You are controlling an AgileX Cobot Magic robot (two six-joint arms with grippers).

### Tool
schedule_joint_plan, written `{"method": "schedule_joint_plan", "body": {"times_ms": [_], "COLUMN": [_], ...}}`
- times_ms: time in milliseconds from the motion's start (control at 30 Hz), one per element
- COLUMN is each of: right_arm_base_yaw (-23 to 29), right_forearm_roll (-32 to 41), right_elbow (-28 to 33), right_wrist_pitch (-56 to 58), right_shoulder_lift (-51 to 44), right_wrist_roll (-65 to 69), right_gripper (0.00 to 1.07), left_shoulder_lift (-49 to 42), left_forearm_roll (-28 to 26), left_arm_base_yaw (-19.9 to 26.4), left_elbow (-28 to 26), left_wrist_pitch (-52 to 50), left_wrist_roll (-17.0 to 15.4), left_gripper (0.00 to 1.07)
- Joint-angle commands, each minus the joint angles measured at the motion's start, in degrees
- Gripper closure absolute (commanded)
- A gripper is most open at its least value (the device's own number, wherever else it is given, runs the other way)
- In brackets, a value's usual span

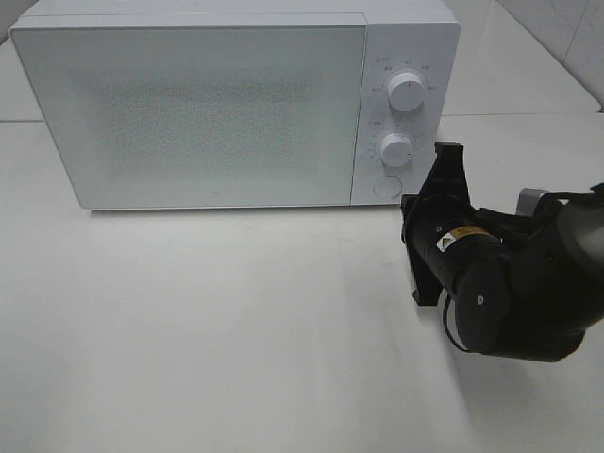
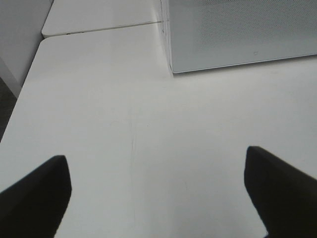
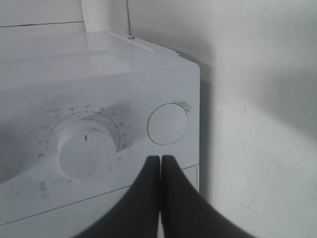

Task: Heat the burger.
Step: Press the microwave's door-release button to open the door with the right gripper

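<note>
Frankly, where the burger sits cannot be told; the microwave (image 1: 217,113) has its frosted door (image 1: 189,118) closed. The right gripper (image 3: 160,161), its 2 fingers (image 3: 141,198) pressed together, points near the round button (image 3: 168,124) beside the lower dial (image 3: 86,148). The left gripper (image 2: 156,154) hangs spread wide above the table (image 2: 124,114).

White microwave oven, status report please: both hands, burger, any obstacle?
Left hand open, empty. Right hand shut, near white microwave's round button. Door closed; burger not visible. No obstacle seen.

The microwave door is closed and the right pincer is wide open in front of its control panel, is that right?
No, the right pincer is shut, as the right wrist view shows. The microwave door is closed, and the pincer is in front of the control panel.
</note>
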Motion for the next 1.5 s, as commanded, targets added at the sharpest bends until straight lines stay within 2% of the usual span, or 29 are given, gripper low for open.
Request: {"method": "schedule_joint_plan", "body": {"times_ms": [33, 533, 1500], "right_arm_base_yaw": [-1.72, -5.50, -8.19], "right_forearm_roll": [-1.78, -5.16, -5.56], "right_elbow": [-2.81, -9.97, -15.58], "right_wrist_pitch": [1.09, 5.27, 4.93], "right_shoulder_lift": [1.72, 6.82, 10.43], "right_wrist_roll": [-0.29, -0.80, -2.69], "right_gripper": [1.07, 1.07, 1.07], "left_shoulder_lift": [-1.09, -1.09, -1.09], "left_forearm_roll": [0.00, 0.00, 0.00], "left_arm_base_yaw": [0.11, 0.11, 0.11], "left_elbow": [-0.06, -0.06, -0.06], "left_wrist_pitch": [0.06, 0.06, 0.06], "left_wrist_roll": [0.11, 0.11, 0.11], "left_gripper": [0.20, 0.20, 0.20]}}
